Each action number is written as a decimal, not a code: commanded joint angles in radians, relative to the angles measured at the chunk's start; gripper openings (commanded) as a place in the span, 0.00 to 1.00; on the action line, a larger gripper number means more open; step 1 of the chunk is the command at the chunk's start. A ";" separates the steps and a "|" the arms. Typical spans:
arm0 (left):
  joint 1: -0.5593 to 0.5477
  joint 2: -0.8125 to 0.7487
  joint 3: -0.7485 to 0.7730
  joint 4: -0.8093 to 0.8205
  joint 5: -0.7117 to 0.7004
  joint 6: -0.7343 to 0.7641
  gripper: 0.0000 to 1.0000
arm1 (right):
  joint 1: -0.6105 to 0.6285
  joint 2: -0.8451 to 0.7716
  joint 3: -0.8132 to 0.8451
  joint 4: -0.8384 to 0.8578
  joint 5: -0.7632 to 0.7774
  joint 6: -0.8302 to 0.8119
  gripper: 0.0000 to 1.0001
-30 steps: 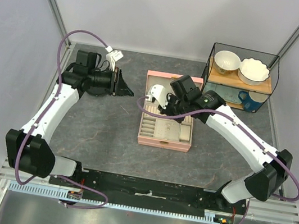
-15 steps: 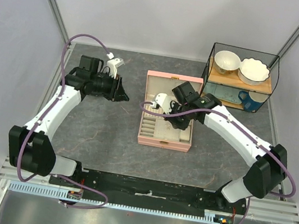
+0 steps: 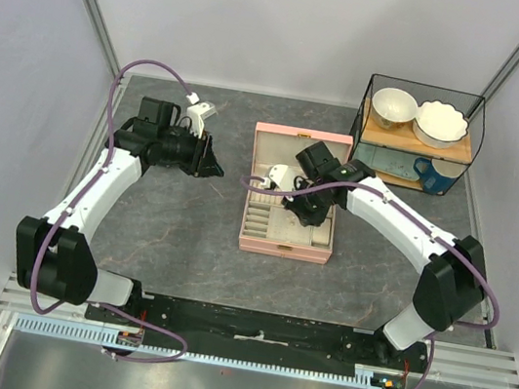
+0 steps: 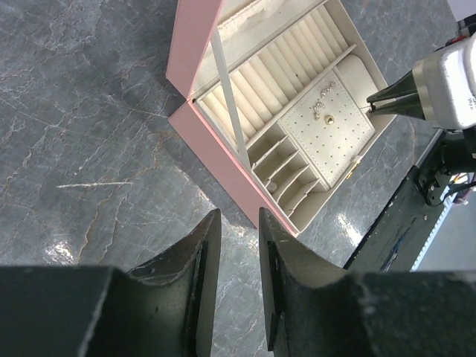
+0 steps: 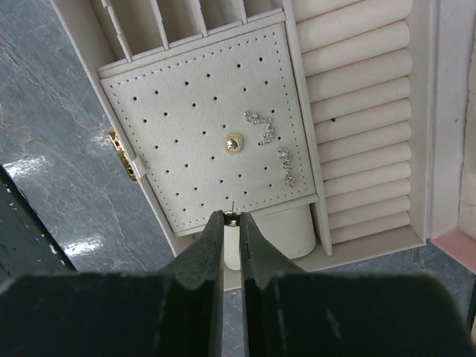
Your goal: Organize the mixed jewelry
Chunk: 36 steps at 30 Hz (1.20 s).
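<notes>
The pink jewelry box (image 3: 283, 249) lies open mid-table, its lid (image 4: 195, 44) raised. On its perforated cream pad (image 5: 186, 141) sit pieces of the mixed jewelry: a gold stud (image 5: 235, 143) and two sparkly pale drops (image 5: 262, 126) (image 5: 286, 167). My right gripper (image 5: 231, 218) hovers just over the pad's right edge, shut on a tiny metallic stud earring (image 5: 233, 219) whose pin points at the pad. The right gripper (image 4: 372, 99) also shows in the left wrist view. My left gripper (image 4: 239, 219) hangs over bare table left of the box, jaws a little apart and empty.
Cream ring rolls (image 5: 357, 111) and narrow slots (image 4: 286, 160) fill the rest of the box. A black wire rack (image 3: 418, 131) at the back right holds two white bowls and a blue mug (image 3: 431, 172). Grey walls close in the sides.
My right gripper has moved down and nearer over the box's pad with the earring. The left gripper turned and drew back slightly left, opening a touch.
</notes>
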 commanded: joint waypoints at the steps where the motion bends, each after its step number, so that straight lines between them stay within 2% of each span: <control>1: -0.003 -0.001 -0.005 0.028 -0.006 0.050 0.34 | -0.006 0.015 0.001 0.024 -0.025 -0.025 0.03; 36: -0.003 0.009 -0.011 0.030 0.005 0.053 0.33 | -0.017 0.077 0.013 0.047 -0.005 -0.048 0.02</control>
